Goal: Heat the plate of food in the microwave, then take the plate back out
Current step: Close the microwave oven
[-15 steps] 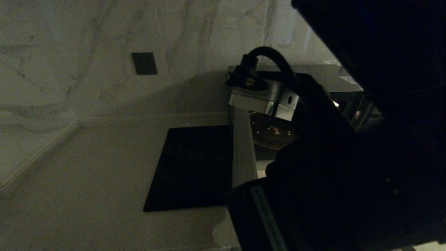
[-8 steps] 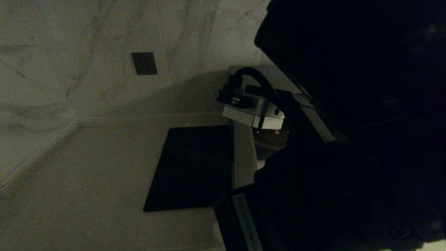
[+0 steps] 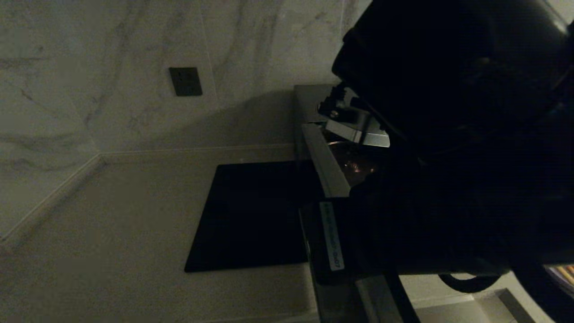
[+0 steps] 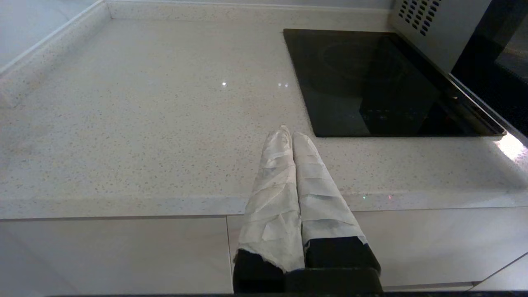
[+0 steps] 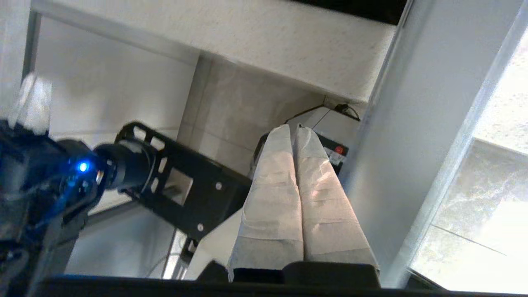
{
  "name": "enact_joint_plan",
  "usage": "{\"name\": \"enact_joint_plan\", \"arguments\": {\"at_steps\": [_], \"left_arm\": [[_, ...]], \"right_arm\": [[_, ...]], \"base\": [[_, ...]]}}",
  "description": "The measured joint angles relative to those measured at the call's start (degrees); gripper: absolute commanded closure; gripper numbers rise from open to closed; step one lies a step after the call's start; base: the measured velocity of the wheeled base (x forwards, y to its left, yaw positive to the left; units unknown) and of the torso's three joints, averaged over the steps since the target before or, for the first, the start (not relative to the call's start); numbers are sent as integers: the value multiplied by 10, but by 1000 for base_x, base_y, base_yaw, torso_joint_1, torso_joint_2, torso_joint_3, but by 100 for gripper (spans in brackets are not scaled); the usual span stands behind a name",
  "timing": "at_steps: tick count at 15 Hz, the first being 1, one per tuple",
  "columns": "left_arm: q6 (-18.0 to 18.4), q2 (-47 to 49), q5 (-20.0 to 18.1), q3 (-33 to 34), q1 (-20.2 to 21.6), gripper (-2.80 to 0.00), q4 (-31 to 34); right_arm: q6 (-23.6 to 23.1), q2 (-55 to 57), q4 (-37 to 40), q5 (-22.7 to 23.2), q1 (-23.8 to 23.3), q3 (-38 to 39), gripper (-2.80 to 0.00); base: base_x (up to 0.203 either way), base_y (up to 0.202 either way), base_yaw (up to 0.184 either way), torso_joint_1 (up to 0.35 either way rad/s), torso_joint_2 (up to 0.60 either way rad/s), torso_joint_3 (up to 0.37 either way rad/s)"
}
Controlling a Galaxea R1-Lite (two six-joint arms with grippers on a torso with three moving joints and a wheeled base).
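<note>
The microwave [image 3: 314, 134] stands on the counter [image 3: 112, 211] against the marble wall, a grey-silver box seen from above in dim light. Its dark door [image 3: 327, 242] hangs swung out toward the camera, the right arm's pale label strip in front of it. Through the opening a round glass turntable [image 3: 354, 163] glints faintly; whether anything lies on it cannot be told, as the right arm's dark bulk covers most of that side. In the left wrist view the microwave's vented grey side [image 4: 437, 29] rises just beside the flat black glass square [image 4: 371, 82] set into the speckled counter. At the head view's lower right corner a thin orange-striped sliver [image 3: 566, 272] shows, too little to identify.

The left gripper [image 4: 288, 134] hovers off the counter's front edge, its cloth-wrapped fingers pressed together on nothing. The right gripper [image 5: 292, 128] is likewise pressed together and empty
</note>
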Motion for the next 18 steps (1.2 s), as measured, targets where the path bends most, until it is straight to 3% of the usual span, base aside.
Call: {"name": "enact_joint_plan", "arguments": {"at_steps": [5, 18], "left_arm": [[0, 0, 0, 0, 0, 0, 0], [0, 0, 0, 0, 0, 0, 0]], "right_arm": [[20, -3, 21, -38, -23, 0, 0], [73, -35, 99, -79, -104, 1, 0]], "base": [[0, 0, 0, 0, 0, 0], [0, 0, 0, 0, 0, 0]]}}
